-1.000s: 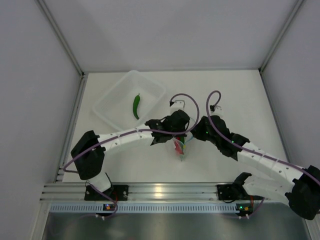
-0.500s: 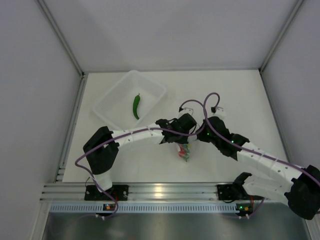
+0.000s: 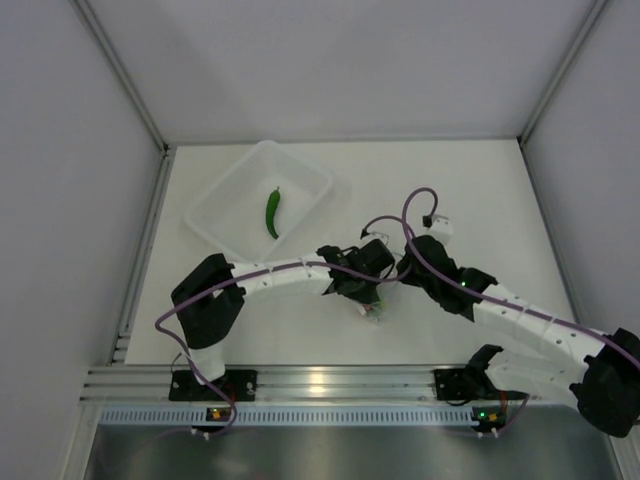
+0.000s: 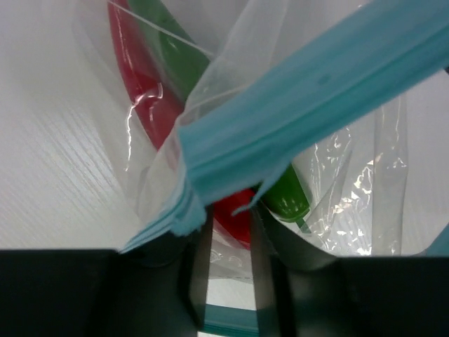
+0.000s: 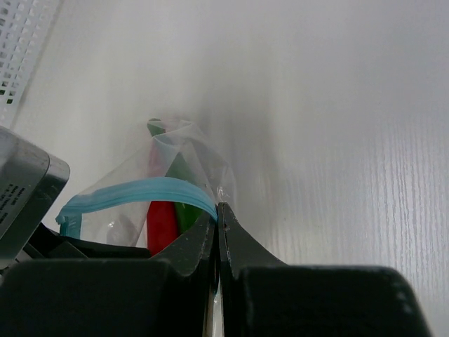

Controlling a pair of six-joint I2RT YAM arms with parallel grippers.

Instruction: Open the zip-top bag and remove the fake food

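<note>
The zip-top bag hangs crumpled between my two grippers at mid-table. Its light blue zip strip runs across the left wrist view. A red chili and a green chili lie inside the clear film. My left gripper is at the bag's mouth with its jaws apart; film and the red chili's end show in the gap. My right gripper is shut on the zip strip, beside the red chili. Another green chili lies in the tub.
A clear rigid tub stands at the back left of the white table. Both arms cross close together over the middle. Grey walls enclose the table on three sides, and an aluminium rail runs along the near edge.
My left gripper has moved towards the near edge, down onto the bag, and its jaws have parted. The bag has sunk lower. The right gripper has kept its grip.
</note>
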